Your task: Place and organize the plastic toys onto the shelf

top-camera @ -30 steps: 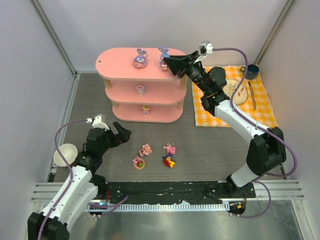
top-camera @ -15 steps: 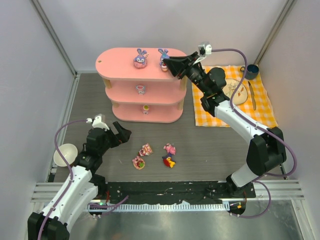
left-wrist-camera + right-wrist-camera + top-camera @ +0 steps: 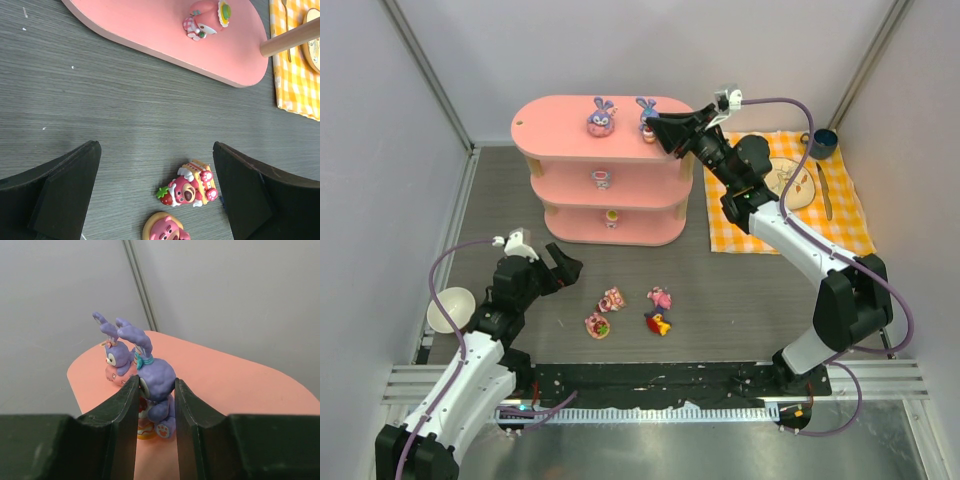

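The pink three-tier shelf [image 3: 560, 128] stands at the back. My right gripper [image 3: 656, 128] is shut on a blue-purple bunny [image 3: 156, 377] that rests on the top board [image 3: 235, 385]; it also shows in the top view [image 3: 647, 112]. A second bunny [image 3: 601, 118] [image 3: 116, 360] stands to its left. One toy sits on the middle tier [image 3: 602, 179] and one on the bottom tier [image 3: 611, 217] [image 3: 206, 21]. Several toys lie on the floor: a strawberry bear [image 3: 611, 299] [image 3: 189, 184], a round pink bear [image 3: 597, 325] [image 3: 164, 231], a pink one [image 3: 660, 298] and a red-yellow-purple one [image 3: 658, 323]. My left gripper [image 3: 563, 268] [image 3: 157, 192] is open and empty, left of them.
A white bowl [image 3: 450, 308] lies at the left edge by my left arm. An orange checked cloth [image 3: 760, 225] at the right holds a plate [image 3: 792, 185], a knife [image 3: 825, 192] and a blue cup [image 3: 824, 143]. Grey walls enclose the table.
My right gripper has held still at the top board with the bunny between its fingers. The left arm has not moved.
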{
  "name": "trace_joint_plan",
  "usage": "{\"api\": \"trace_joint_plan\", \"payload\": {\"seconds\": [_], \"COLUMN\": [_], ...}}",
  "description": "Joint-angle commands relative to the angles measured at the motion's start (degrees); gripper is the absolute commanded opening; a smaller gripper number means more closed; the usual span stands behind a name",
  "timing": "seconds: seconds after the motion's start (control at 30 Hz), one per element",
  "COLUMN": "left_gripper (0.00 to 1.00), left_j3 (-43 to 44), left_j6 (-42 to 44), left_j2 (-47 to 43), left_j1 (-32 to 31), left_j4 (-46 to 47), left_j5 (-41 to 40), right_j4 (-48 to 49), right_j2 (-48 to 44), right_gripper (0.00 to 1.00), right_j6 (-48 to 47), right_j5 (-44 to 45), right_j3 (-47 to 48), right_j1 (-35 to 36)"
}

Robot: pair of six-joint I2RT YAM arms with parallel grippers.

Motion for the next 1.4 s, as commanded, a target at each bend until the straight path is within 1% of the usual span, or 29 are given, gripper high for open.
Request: {"api": "trace_joint_plan", "payload": {"seconds": [0.0, 0.13, 0.23, 0.27, 0.3, 0.6, 0.83, 0.93, 1.0, 1.07, 1.1, 1.17, 1.37], "left_gripper": [1.00, 1.00, 1.00, 1.00, 1.00, 1.00, 1.00, 1.00, 1.00, 1.00, 1.00, 1.00, 1.00], "left_j3": [0.38, 0.29, 0.29, 0.20, 0.20, 0.11, 0.03, -0.06, 0.03, -0.06, -0.06, -0.06, 0.03], "left_j6": [0.18, 0.18, 0.18, 0.18, 0.18, 0.18, 0.18, 0.18, 0.18, 0.18, 0.18, 0.09, 0.09], "left_j2": [0.09, 0.01, -0.43, -0.43, -0.69, -0.61, -1.05, -1.05, -1.05, -1.14, -1.14, -1.22, -2.28], "left_j1": [-0.16, -0.16, -0.16, -0.16, -0.16, -0.16, -0.16, -0.16, -0.16, -0.16, -0.16, -0.16, -0.16], "left_j4": [2.93, 2.84, 2.66, 2.58, 2.58, 2.58, 2.40, 2.31, 2.23, 2.31, 2.31, 2.14, 1.43], "left_j5": [0.35, 0.35, 0.27, 0.18, 0.18, 0.35, 0.35, 0.26, 0.35, 0.35, 0.27, 0.26, -0.09], "right_j4": [-1.11, -0.93, -0.85, -0.84, -0.84, -0.85, -1.20, -1.63, -1.72, -2.07, -2.16, -2.78, -3.39], "right_j2": [-2.08, -2.35, -2.26, -2.26, -2.26, -2.53, -2.97, -3.40, -3.67, -4.02, -4.19, -4.55, -6.04], "right_gripper": [0.17, 0.25, 0.34, 0.38, 0.39, 0.48, 0.50, 0.55, 0.61, 0.73, 0.75, 0.78, 0.80], "right_j6": [-1.98, -2.16, -2.24, -2.25, -2.33, -2.42, -2.86, -3.38, -3.74, -4.09, -4.09, -4.53, -5.58], "right_j5": [1.19, 1.19, 1.19, 1.19, 1.19, 1.10, 1.10, 1.19, 1.27, 1.71, 1.98, 2.50, 3.30], "right_j3": [0.06, -0.47, -0.29, -0.29, -0.29, -0.55, -0.55, -0.38, -0.38, -0.47, -0.47, -0.47, -0.99], "right_j1": [0.06, 0.15, 0.15, 0.15, 0.24, 0.24, 0.24, 0.24, 0.24, 0.15, 0.32, 0.24, 0.24]}}
